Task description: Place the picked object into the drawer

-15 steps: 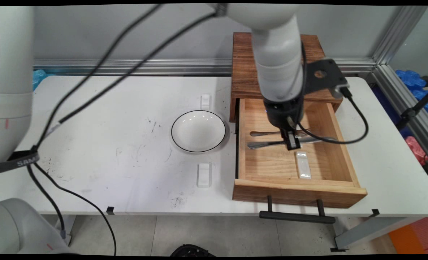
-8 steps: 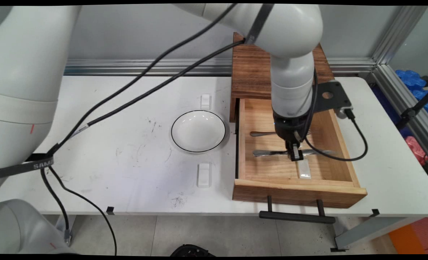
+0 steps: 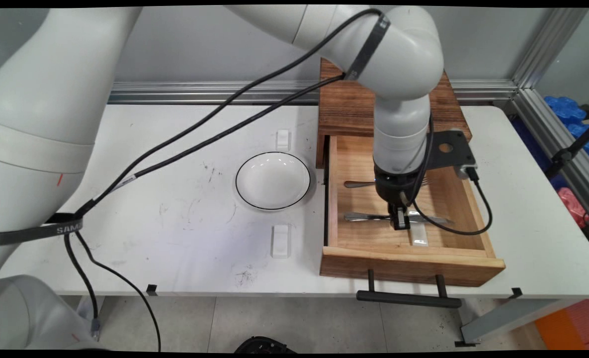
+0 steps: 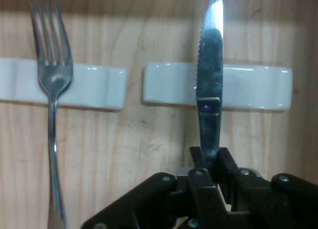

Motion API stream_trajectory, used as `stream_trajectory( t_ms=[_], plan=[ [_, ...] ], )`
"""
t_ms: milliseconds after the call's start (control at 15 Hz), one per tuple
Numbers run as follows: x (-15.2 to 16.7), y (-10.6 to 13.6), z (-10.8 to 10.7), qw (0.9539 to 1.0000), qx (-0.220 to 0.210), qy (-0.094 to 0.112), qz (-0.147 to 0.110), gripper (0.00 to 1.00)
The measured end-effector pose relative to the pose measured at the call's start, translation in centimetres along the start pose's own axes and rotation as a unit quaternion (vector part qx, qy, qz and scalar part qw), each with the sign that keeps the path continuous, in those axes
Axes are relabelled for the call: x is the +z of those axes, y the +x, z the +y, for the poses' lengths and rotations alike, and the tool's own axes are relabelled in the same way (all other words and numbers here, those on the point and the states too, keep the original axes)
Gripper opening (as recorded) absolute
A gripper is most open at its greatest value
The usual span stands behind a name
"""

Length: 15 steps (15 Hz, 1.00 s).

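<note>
Well to the left of the gripper, out on the white table [image 3: 175,199], sits a round white bowl [image 3: 273,180] with a thin dark rim, smooth and glazed. Two small white rests [image 3: 281,240] lie on the bare table on either side of it, apart from it.

Closer in, the open wooden drawer [image 3: 408,263] surrounds the hand on all sides. It is pale, grainy planking, pulled out from a darker ribbed wooden cabinet [image 3: 344,107], with a black bar handle [image 3: 408,298] at the front. The arm reaches straight down into it, which is likely why the hand stands so upright.

In the hand view, a steel fork [image 4: 52,114] lies just left of the gripper, tines away from the camera, its neck resting across a glossy white ceramic rest [image 4: 89,87]. The rest seems there to keep the tines off the wood.

The gripper [image 4: 211,162] has its two black fingers closed tight on the handle of a table knife [image 4: 211,80], which looks pinched near the middle of its length so it stays level. The blade is polished steel with a serrated left edge and a pointed tip. It crosses a second white rest [image 4: 171,85], though whether it bears on the rest or hovers above it cannot be told.

In the main view the knife lies crosswise in the drawer, nearer the front than the fork, with the rest beneath the hand.
</note>
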Motion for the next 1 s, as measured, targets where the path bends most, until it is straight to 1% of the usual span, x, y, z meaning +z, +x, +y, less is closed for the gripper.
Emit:
stream_trajectory(
  t_ms=[467,533,800,1000],
  plan=[
    [1.7,0.0,-0.3,0.9998,0.018,0.001,-0.005,0.0],
    [1.8,0.0,-0.3,0.9998,0.02,0.001,-0.005,1.0],
    [1.8,0.2,-0.3,0.9996,0.027,0.001,0.002,1.0],
    [0.9,0.3,-0.4,0.9995,0.028,0.006,0.015,1.0]
  ],
)
